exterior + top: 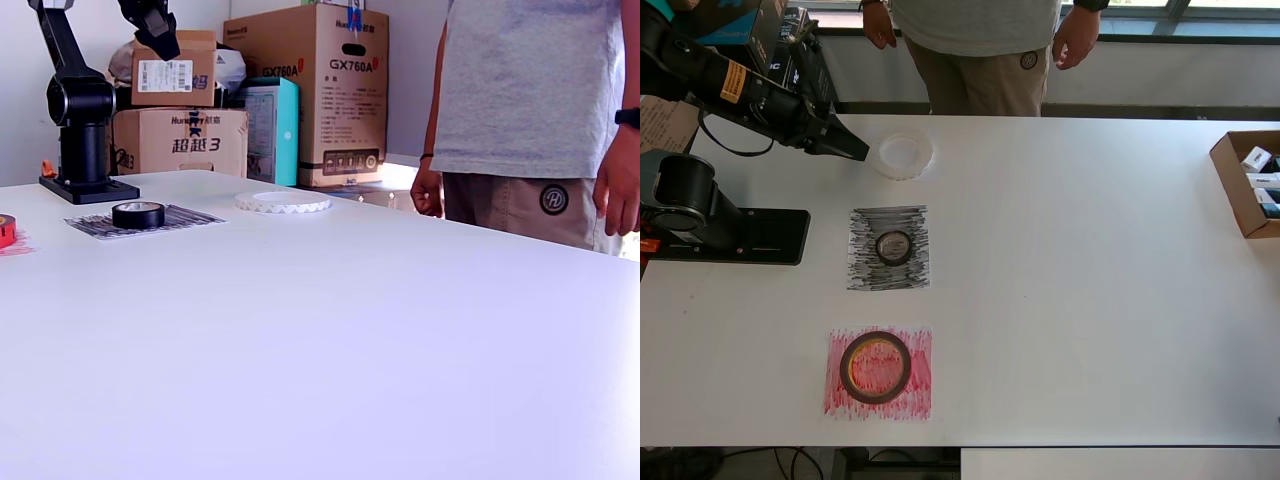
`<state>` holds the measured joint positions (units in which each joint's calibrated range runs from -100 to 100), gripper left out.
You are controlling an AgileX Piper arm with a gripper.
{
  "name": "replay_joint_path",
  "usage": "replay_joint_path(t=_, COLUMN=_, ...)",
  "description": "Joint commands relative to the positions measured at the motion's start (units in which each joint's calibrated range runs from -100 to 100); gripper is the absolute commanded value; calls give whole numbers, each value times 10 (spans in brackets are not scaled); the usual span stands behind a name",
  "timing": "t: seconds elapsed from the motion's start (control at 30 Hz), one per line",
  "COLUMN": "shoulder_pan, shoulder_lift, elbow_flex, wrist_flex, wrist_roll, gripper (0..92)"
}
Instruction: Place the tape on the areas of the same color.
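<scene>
The small black tape roll (pixel 893 246) (pixel 138 214) lies flat in the middle of the black scribbled area (pixel 865 275) (pixel 185 217). On the red scribbled area (pixel 918 385), near the table's front edge in the overhead view, lies the dark-red roll (pixel 876 367) with the yellowish core; the exterior view shows only its edge (pixel 5 229). The translucent white roll (pixel 904 155) (pixel 282 202) rests on the table behind the black area. My gripper (pixel 862 153) (pixel 170 50) hangs high above the table just left of the white roll, fingers partly open and holding nothing.
The arm's black base (pixel 725 232) (pixel 88 188) stands left of the black area. A person (pixel 980 50) (pixel 530 110) stands at the far edge. An open cardboard box (pixel 1240 185) sits at the overhead view's right edge. Cartons (pixel 310 90) are stacked behind the table.
</scene>
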<state>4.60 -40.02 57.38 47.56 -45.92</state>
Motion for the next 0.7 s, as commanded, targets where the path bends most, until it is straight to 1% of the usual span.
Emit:
replay_joint_path(t=0.0, shoulder_pan=-1, shoulder_lift=-67, elbow_flex=48, wrist_flex=-18, wrist_roll=-6, gripper=494)
replay_joint_path(t=0.33, shoulder_pan=-1, shoulder_lift=-137, elbow_flex=106, wrist_flex=-61, wrist_roll=-7, gripper=494)
replay_joint_path(t=0.57, shoulder_pan=-1, shoulder_lift=-168, elbow_flex=148, wrist_flex=-134, wrist_roll=-7, gripper=494)
replay_joint_path(t=0.67, shoulder_pan=-1, shoulder_lift=-183, elbow_flex=161, wrist_flex=-145, wrist_roll=-7, gripper=494)
